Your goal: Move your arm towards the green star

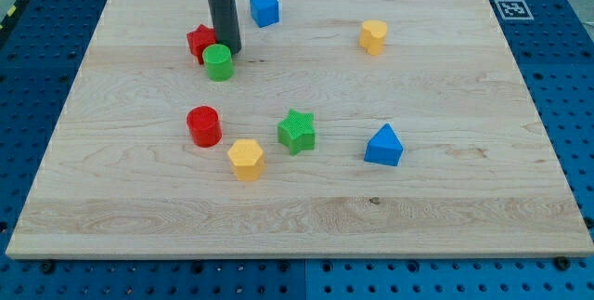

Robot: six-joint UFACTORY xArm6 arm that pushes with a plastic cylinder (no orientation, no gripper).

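The green star (296,132) lies near the middle of the wooden board (445,198). My tip (228,51) is at the view's upper left, just above and right of a green cylinder (219,62) and right of a red star-like block (200,41) that the rod partly hides. The tip is well up and to the left of the green star, apart from it.
A red cylinder (203,125) and a yellow hexagon block (246,159) lie left of the green star. A blue triangular block (383,145) lies to its right. A blue cube (264,8) and a yellow block (373,36) sit near the view's top.
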